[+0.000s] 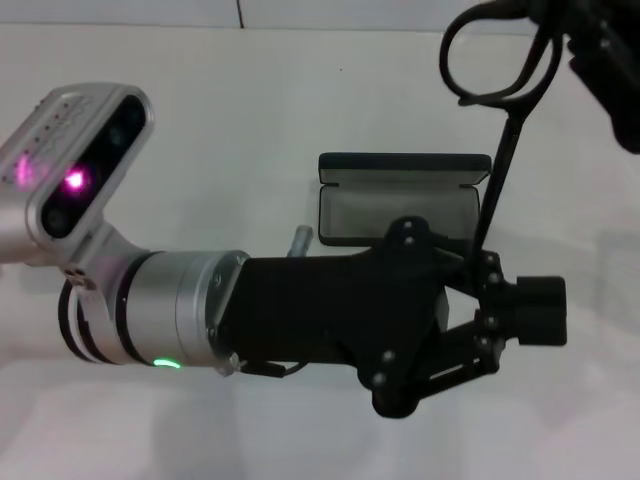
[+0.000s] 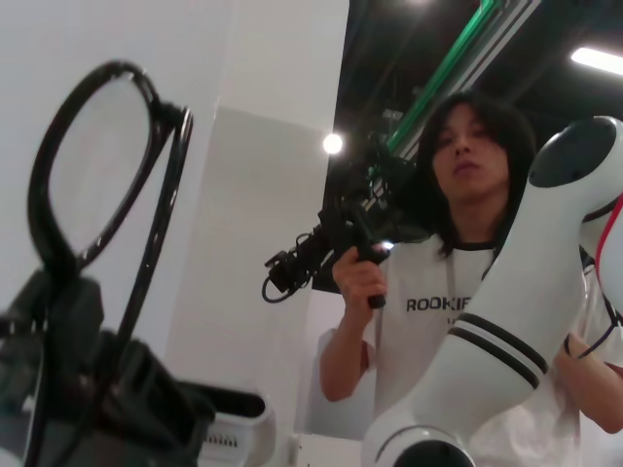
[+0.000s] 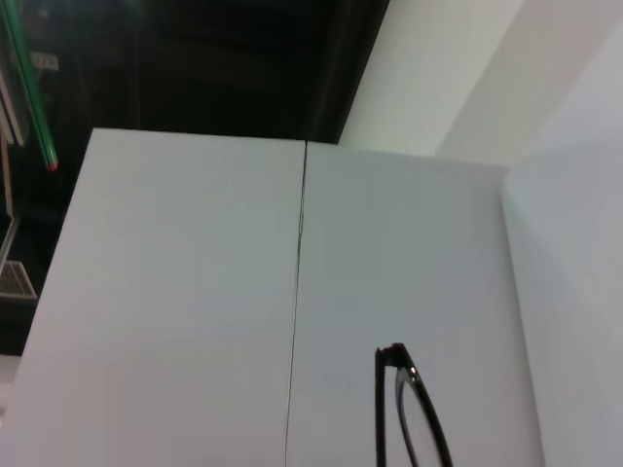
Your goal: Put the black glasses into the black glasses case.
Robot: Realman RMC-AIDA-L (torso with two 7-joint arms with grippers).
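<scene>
The black glasses (image 1: 500, 60) hang in the air at the far right, held at the frame by my right gripper (image 1: 600, 50), which is shut on them. One temple arm points down toward the black glasses case (image 1: 405, 200). The case lies open on the white table, grey lining up, lid toward the back. My left gripper (image 1: 540, 310) hovers just in front of the case's right end, fingertips together and holding nothing. The glasses also show in the left wrist view (image 2: 97, 165) and the right wrist view (image 3: 414, 418).
My left arm (image 1: 200, 300) stretches across the middle of the white table (image 1: 250, 120) and hides part of the case's front. A person (image 2: 458, 292) with a hand-held camera stands behind, beside a white robot arm (image 2: 526, 292).
</scene>
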